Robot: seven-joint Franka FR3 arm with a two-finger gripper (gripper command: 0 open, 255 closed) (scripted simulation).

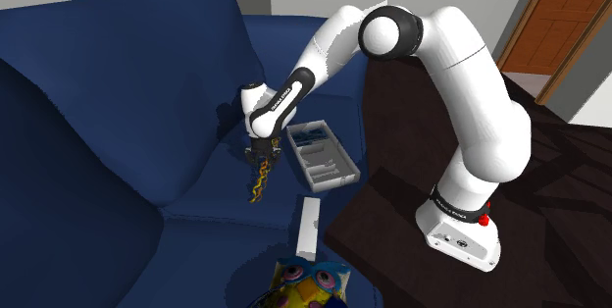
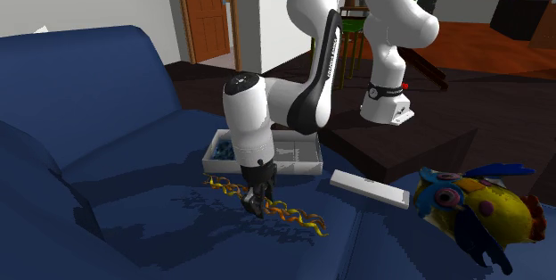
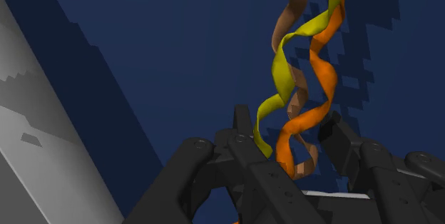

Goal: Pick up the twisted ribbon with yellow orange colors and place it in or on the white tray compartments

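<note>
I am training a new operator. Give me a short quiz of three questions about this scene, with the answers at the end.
1. True or false: the fingers are shut on the twisted ribbon.
2. The white compartment tray lies on: A) the blue sofa seat; B) the dark stand; C) the floor.
3. Complete: besides its yellow and orange strands, the ribbon has a ___ strand.
Key: 1 true; 2 A; 3 brown.
</note>
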